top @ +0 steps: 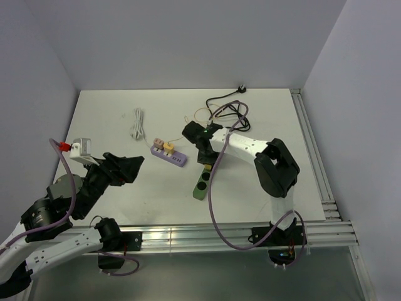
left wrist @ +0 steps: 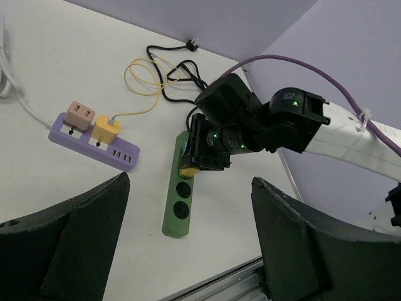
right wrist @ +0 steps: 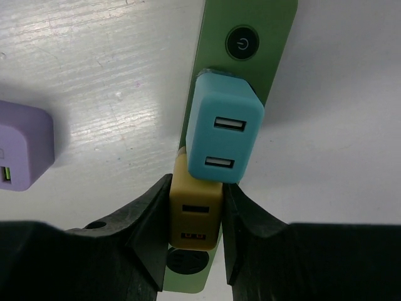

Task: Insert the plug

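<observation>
On the green power strip (right wrist: 250,25), blue charger (right wrist: 224,135) plugged in, right pincer (right wrist: 196,202) clamped on yellow plug (right wrist: 195,222), left pincer (left wrist: 191,235) apart.

In the right wrist view the mustard charger plug (right wrist: 195,216) shows only its USB face between the right fingers (right wrist: 147,232). Its prongs and the socket beneath are hidden, so whether it is seated cannot be told. The blue charger (right wrist: 223,135) overlaps its top edge. The green power strip (right wrist: 276,25) runs off the top edge, the purple power strip (right wrist: 19,147) off the left. From above, the right fingers cover most of the plug. The left wrist view shows just a yellow sliver of it, and the white cable (left wrist: 34,113) leaves the left edge.
</observation>
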Motion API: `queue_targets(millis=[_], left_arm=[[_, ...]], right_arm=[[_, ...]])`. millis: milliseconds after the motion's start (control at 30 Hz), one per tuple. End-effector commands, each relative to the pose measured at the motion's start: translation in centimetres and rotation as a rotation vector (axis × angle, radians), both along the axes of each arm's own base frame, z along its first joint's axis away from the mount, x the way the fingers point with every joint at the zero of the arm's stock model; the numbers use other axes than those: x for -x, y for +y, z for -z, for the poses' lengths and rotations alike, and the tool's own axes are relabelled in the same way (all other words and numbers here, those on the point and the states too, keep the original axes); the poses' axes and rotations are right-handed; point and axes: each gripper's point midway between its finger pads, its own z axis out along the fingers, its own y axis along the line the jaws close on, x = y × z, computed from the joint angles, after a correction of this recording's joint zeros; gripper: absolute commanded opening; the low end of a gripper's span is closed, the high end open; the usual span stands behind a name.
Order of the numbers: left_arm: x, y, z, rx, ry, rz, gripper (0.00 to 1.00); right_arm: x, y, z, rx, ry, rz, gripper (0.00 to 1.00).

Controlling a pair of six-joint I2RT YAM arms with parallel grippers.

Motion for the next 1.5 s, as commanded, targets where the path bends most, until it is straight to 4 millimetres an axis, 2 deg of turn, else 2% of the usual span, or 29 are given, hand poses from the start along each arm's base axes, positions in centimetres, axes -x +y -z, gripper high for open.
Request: queue_targets(millis=[0,67,200,267,300,333,367,400,433,467,567,700,733,800,867,933,1033,1067,1267,1433,1467], left_arm=[[-0.4,0.3,0.0,0.007,0.017,-0.038,0.84],[-0.4,0.4,-0.1,0.008,0.019,-0.043,0.84],[-0.3,0.7,-0.1,0.013,0.018,-0.050,0.83],[-0.3,0.8,-0.1,0.016,0.016,-0.050,0.83],[-0.2,0.9,-0.1,0.014,0.017,-0.050,0.83],[-0.3,0.8,0.0,0.009,0.020,-0.050,0.83],[-0.3,0.8,0.0,0.009,0.020,-0.050,0.83],[-0.3,0.8,0.0,0.010,0.021,-0.050,0.83],[-0.3,0.7,0.0,0.011,0.021,-0.047,0.83],[-0.3,0.6,0.1,0.011,0.021,-0.044,0.83],[-0.2,0.4,0.2,0.011,0.024,-0.036,0.83],[-0.3,0.6,0.3,0.005,0.034,-0.045,0.82],[-0.2,0.7,0.3,0.007,0.033,-0.047,0.82],[-0.2,0.8,0.3,0.014,0.028,-0.046,0.82],[-0.2,0.6,0.5,0.014,0.028,-0.043,0.82],[-0.3,0.4,0.5,0.018,0.026,-0.040,0.82],[-0.5,0.1,0.8,0.004,0.035,-0.041,0.82],[-0.5,0.1,0.9,0.001,0.038,-0.041,0.82],[-0.5,0.1,0.8,-0.003,0.043,-0.043,0.82],[-0.4,0.9,0.6,0.005,0.042,-0.063,0.82],[-0.3,1.0,0.7,0.000,0.045,-0.067,0.82]], right_arm=[[2.8,-4.0,6.3,0.284,0.203,-0.070,0.00],[2.3,-3.2,6.5,0.299,0.206,-0.090,0.00],[2.6,-3.4,7.0,0.322,0.205,-0.086,0.00],[3.8,-4.1,7.4,0.297,0.218,-0.078,0.00],[3.8,-3.4,7.8,0.239,0.205,-0.074,0.00],[5.0,-4.1,7.9,0.217,0.218,-0.062,0.00],[4.8,-3.5,8.2,0.163,0.193,-0.058,0.00],[5.6,-3.2,8.5,0.127,0.206,-0.058,0.00],[6.7,-4.1,9.0,0.127,0.221,-0.042,0.00],[6.9,-4.3,9.4,0.131,0.224,-0.037,0.00],[7.4,-5.9,10.1,0.231,0.245,-0.029,0.00],[6.3,-5.5,10.4,0.277,0.232,-0.034,0.00],[5.4,-5.5,10.5,0.317,0.208,-0.032,0.00],[5.7,-5.7,10.4,0.373,0.218,-0.049,0.00],[6.2,-5.3,11.2,0.333,0.221,-0.053,0.00],[7.4,-6.2,11.2,0.319,0.229,-0.045,0.00],[8.5,-6.6,11.3,0.262,0.220,-0.042,0.00],[8.3,-6.1,11.5,0.221,0.210,-0.039,0.00],[6.5,-5.4,9.5,0.216,0.146,-0.034,0.00],[4.8,-2.7,7.2,0.130,0.086,-0.070,0.01],[4.6,-2.5,6.8,0.119,0.075,-0.071,0.03]])
